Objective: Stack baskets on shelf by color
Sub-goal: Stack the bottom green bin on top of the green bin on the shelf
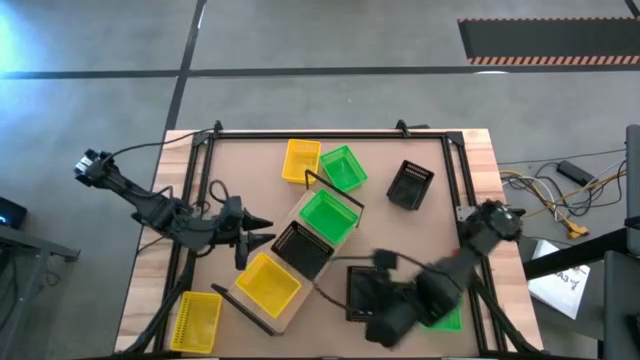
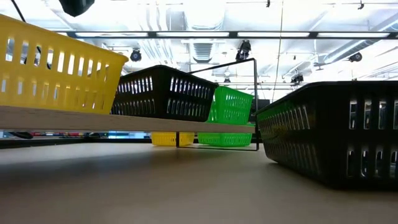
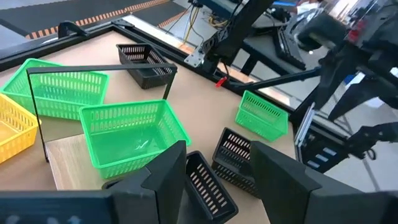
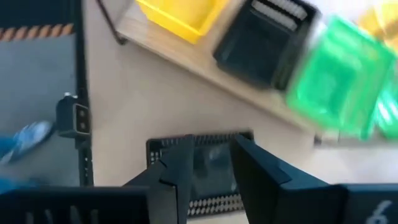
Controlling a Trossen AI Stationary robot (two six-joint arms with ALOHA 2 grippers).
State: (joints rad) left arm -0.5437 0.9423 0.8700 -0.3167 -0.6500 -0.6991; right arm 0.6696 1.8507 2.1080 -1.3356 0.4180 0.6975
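The pale wooden shelf point(image 1: 283, 318) lies slantwise on the table and carries a green basket point(image 1: 328, 215), a black basket point(image 1: 302, 248) and a yellow basket point(image 1: 268, 282). My left gripper point(image 1: 265, 235) is open and hovers at the shelf's left side beside the black basket point(image 3: 205, 186). My right gripper point(image 4: 211, 163) is open and stands above a loose black basket point(image 1: 362, 290) resting on the table near its near edge. The fingertips are over one wall point(image 4: 205, 138) of this basket. Another green basket point(image 1: 443, 320) lies partly hidden under the right arm.
Loose on the table are a yellow basket point(image 1: 300, 160), a green basket point(image 1: 343, 167) and a black basket point(image 1: 410, 185) toward the far edge. A yellow basket point(image 1: 197, 320) sits at the near left corner. A black metal frame point(image 1: 330, 130) borders the table.
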